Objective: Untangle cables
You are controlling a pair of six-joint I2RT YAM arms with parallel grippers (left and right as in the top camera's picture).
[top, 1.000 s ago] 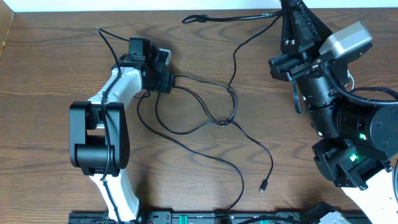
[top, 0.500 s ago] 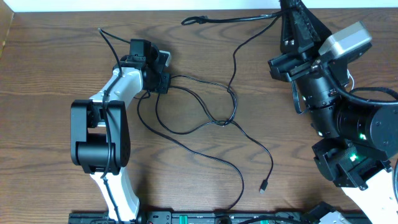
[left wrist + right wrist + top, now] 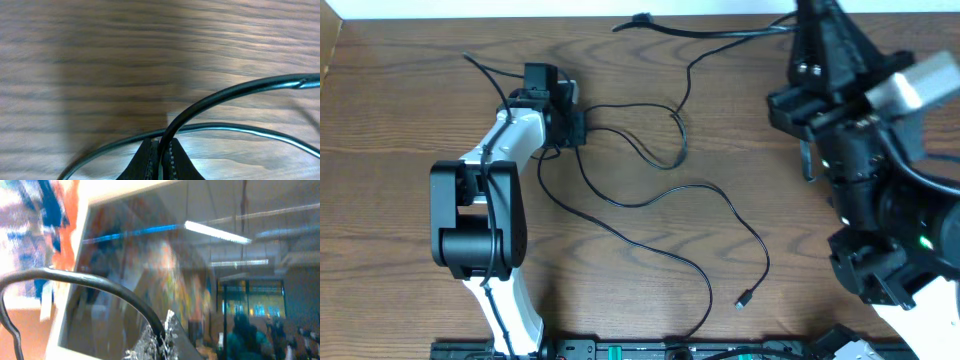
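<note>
1. Two pinches, one per arm. My left gripper (image 3: 160,152) has its fingers pressed together on a black cable (image 3: 225,93), low over the desk (image 3: 400,120) toward the far-left corner. A second, thinner strand (image 3: 240,131) passes just behind my tips, close to the wood.
2. My right gripper (image 3: 162,332) is also clamped on a black cable that arcs out of its tips. I cannot tell whether it is the same cord. Its camera is blurred and looks off the desk into the room, so I judge it lifted and tilted at the far edge, toward the far-right corner.
3. In the last second my right arm has swung further right and drawn its strand with it, and my left gripper has edged toward the far-left corner.
4. The tight crossing at mid-desk has opened. The loop (image 3: 675,140) now sits nearer the far edge. The long strand (image 3: 720,187) lies apart from it and runs to its plug (image 3: 744,298) near the near edge, which has hardly shifted.
5. Another strand (image 3: 660,255) runs off to the near edge, apart from the loop.
6. I judge the main twist undone. The crossings left are just beside my left gripper and at the loop's right end, so the spreading should go on from there. I see no white cord.
</note>
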